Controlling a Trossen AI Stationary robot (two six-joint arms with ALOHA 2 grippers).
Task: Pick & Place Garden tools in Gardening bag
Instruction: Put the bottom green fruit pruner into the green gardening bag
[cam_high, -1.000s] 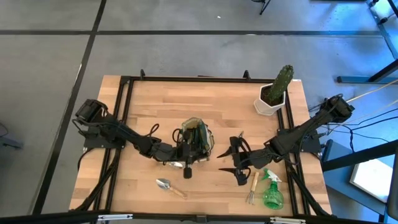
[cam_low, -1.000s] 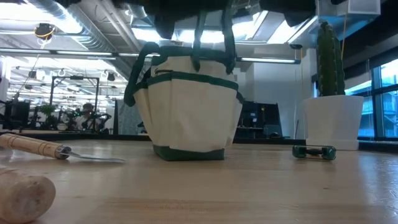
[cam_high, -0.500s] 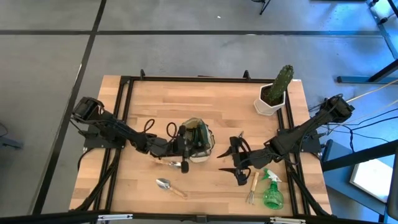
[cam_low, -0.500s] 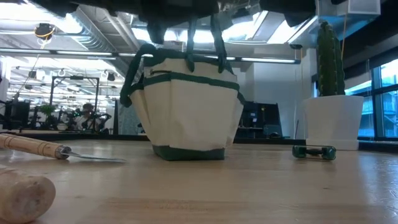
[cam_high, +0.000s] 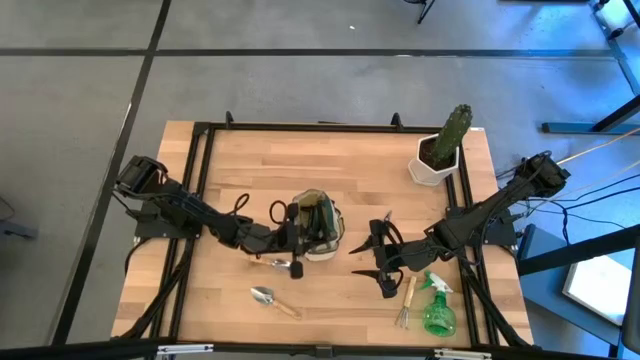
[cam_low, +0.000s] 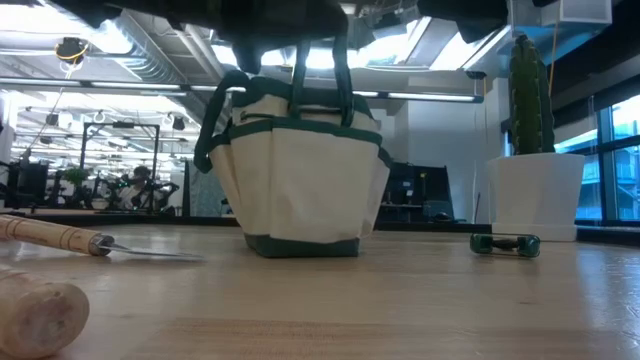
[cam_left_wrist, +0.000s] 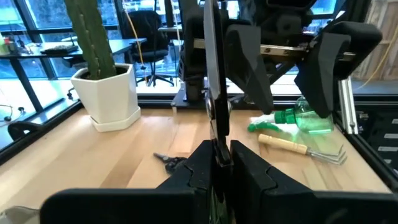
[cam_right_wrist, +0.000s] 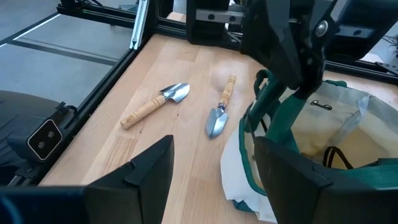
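A gardening bag (cam_high: 317, 221) of beige fabric with green trim stands upright near the middle of the wooden tabletop (cam_high: 330, 165), seen from above with its mouth open. The left gripper (cam_high: 296, 222) sits at the bag's left rim, its fingers (cam_left_wrist: 205, 163) pinched together on a green loop handle (cam_left_wrist: 212, 81) that rises straight up between them in the left wrist view; the low view shows the handle (cam_low: 322, 62) pulled taut above the bag (cam_low: 300, 170). The right gripper (cam_high: 378, 255) hovers just to the bag's right, its fingers (cam_right_wrist: 149, 165) spread wide apart and holding nothing. Two wooden-handled trowels lie on the tabletop on the left arm's side: one (cam_high: 280, 264) just in front of the bag under the left gripper, the other (cam_high: 272, 300) nearer the front edge. By the right arm, a wooden-handled hand fork (cam_high: 405, 303) lies just beside a green spray bottle (cam_high: 437, 308), which rests on its side near the front right corner. A small dark object (cam_low: 505, 243) lies on the tabletop between the bag and the pot in the low view; what it is cannot be told. A cactus (cam_high: 452, 131) in a white hexagonal pot (cam_high: 430, 171) stands at the far right corner, well apart from the bag.
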